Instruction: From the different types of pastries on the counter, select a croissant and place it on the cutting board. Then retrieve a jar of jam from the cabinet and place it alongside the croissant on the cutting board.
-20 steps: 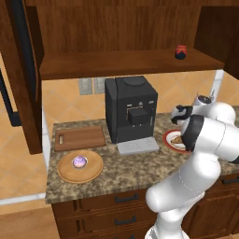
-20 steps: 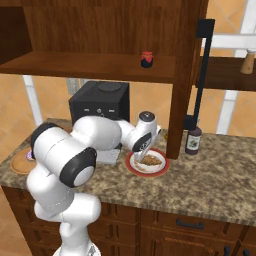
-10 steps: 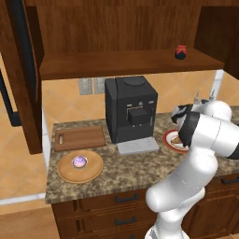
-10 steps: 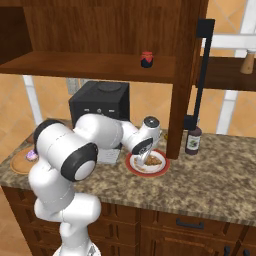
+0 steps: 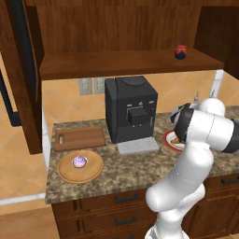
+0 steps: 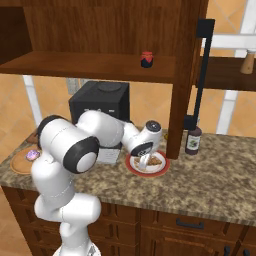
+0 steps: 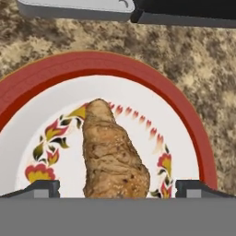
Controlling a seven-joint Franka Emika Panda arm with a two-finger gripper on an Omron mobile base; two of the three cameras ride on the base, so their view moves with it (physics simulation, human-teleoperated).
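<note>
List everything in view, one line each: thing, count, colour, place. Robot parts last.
croissant: one, golden-tan, lying on the plate.
plate: one, white with a red rim, on the counter right of the coffee machine.
cupcake: one, pink-purple, on the round board.
round board: one, light wood, on the left of the counter, in front of the cutting board.
cutting board: one, brown, rectangular, on the counter left of the coffee machine.
coffee machine: one, black, at the back of the counter.
jar of jam: one, dark red, on the cabinet shelf.
bottle: one, dark, on the counter beside the cabinet's side panel.
counter: one, speckled brown-grey.
tool: one, open, a finger on either side of the croissant.
</note>
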